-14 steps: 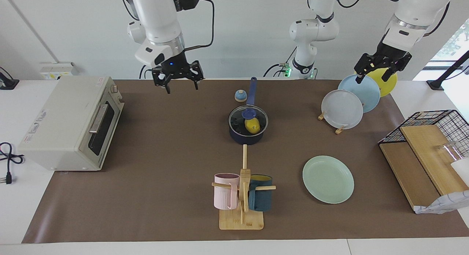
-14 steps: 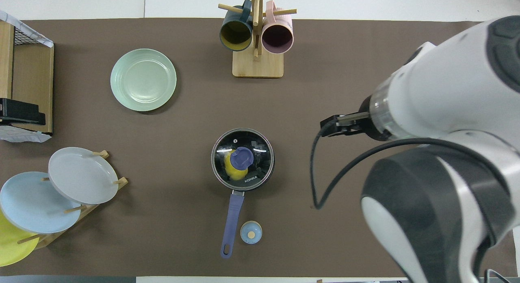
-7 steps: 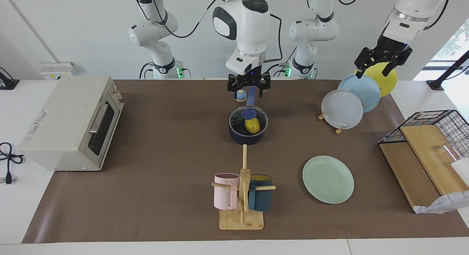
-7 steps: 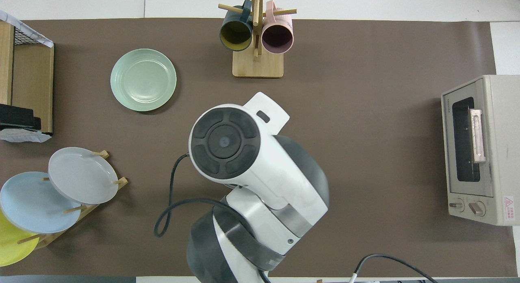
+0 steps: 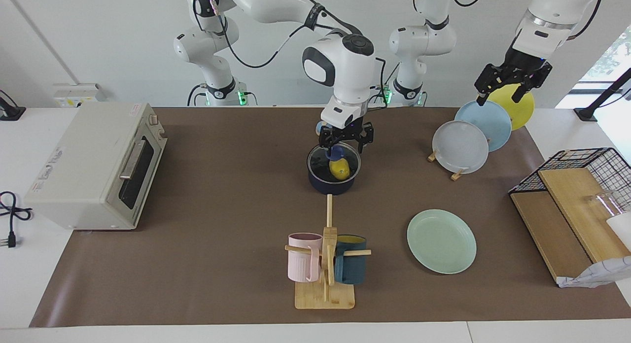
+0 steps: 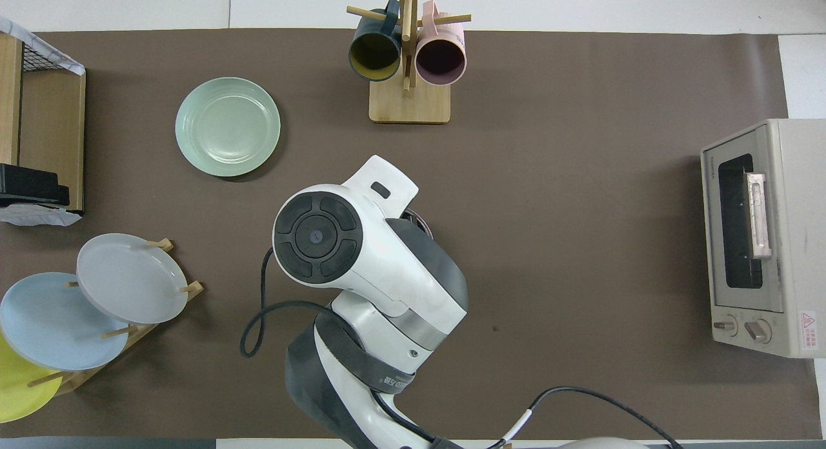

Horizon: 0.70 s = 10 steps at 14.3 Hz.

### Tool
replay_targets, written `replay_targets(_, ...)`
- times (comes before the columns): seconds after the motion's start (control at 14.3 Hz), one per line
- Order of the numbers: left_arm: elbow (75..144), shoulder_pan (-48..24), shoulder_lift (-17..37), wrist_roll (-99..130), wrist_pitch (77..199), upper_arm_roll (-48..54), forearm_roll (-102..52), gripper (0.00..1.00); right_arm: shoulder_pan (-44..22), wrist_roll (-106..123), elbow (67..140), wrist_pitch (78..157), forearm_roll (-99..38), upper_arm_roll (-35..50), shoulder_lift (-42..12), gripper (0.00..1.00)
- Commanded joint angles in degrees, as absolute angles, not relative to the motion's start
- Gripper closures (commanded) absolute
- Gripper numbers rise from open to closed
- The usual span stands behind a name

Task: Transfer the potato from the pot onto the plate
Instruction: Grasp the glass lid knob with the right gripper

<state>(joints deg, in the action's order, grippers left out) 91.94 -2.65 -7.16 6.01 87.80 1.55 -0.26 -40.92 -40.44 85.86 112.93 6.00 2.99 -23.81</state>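
— Where's my right end effector [image 5: 344,142]?
— Open, hovering just over the glass lid [image 5: 334,161] on the pot [image 5: 331,184]; potato [image 5: 339,169] inside, beneath it. Left end effector [image 5: 508,85] waits open above the racked plates; mint plate [image 5: 441,241] well apart.

Four plates: mint-green plate [image 5: 441,240], grey-white plate [image 5: 459,146], light blue plate [image 5: 488,121], yellow plate [image 5: 521,106]; two mugs, pink mug [image 5: 302,257] and teal mug [image 5: 351,266]; one pot [image 5: 333,180], one potato [image 5: 339,169], one toaster oven [image 5: 96,165].
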Motion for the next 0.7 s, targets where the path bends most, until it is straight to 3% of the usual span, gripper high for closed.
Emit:
replay_targets(0.0, 93.0, -2.9, -8.1, 7.0, 88.4, 1.5, 0.4, 0.00, -40.3, -40.1, 91.5, 116.8, 6.9, 3.3, -21.2, 0.00)
replay_targets(0.07, 93.0, -3.1, -8.1, 8.1, 88.6, 1.5, 0.4, 0.09, -40.3, -40.0, 92.6, 117.6, 6.9, 3.3, -20.9, 0.00)
replay_targets(0.14, 92.6, -3.1, -8.1, 10.9, 88.6, 1.6, 0.3, 0.92, -40.3, -40.0, 93.3, 117.1, 6.9, 3.3, -20.4, 0.00)
replay_targets(0.21, 92.6, -3.1, -7.9, 12.3, 89.3, 1.6, 0.1, 1.00, -40.3, -40.0, 93.7, 116.7, 6.9, 3.3, -20.2, 0.00)
replay_targets(0.63, 92.6, -3.2, -7.9, 12.0, 89.7, 1.7, -0.1, 1.00, -40.8, -40.5, 95.8, 115.4, 6.8, 3.3, -19.1, 0.00)
